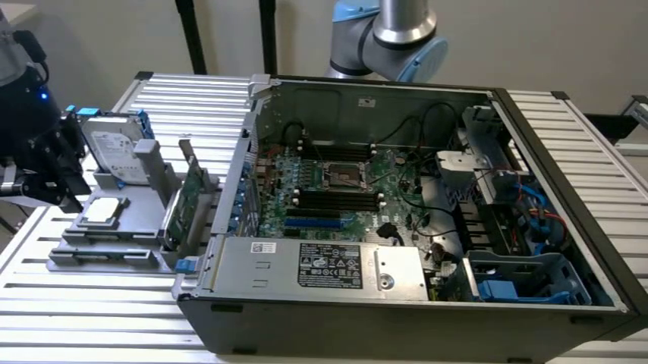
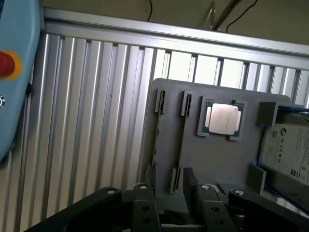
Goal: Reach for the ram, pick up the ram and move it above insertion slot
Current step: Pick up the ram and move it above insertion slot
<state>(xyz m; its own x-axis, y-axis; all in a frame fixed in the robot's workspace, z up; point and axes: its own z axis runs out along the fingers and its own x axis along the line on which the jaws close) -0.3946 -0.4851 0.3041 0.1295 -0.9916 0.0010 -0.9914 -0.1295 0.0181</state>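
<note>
Nothing legible from where I stand. There's a black label (image 1: 330,268) on the power supply (image 1: 405,265) at the near side of the case (image 1: 405,326), with fine white print and symbols, all too small. White sticker (image 1: 262,247) beside it, same story. The hard drive (image 1: 111,148) carries a white label (image 2: 282,145) with tiny marks, unreadable too.

One gray holder (image 2: 217,159) sits just ahead of the gripper (image 2: 172,193). It carries one processor chip (image 2: 223,119), one hard drive (image 2: 289,150), one green expansion card (image 1: 187,206) and two narrow slots (image 2: 181,140). Farther off from the gripper stands one open computer case (image 1: 405,311) with one motherboard (image 1: 339,186) and one power supply (image 1: 314,265) inside.
</note>
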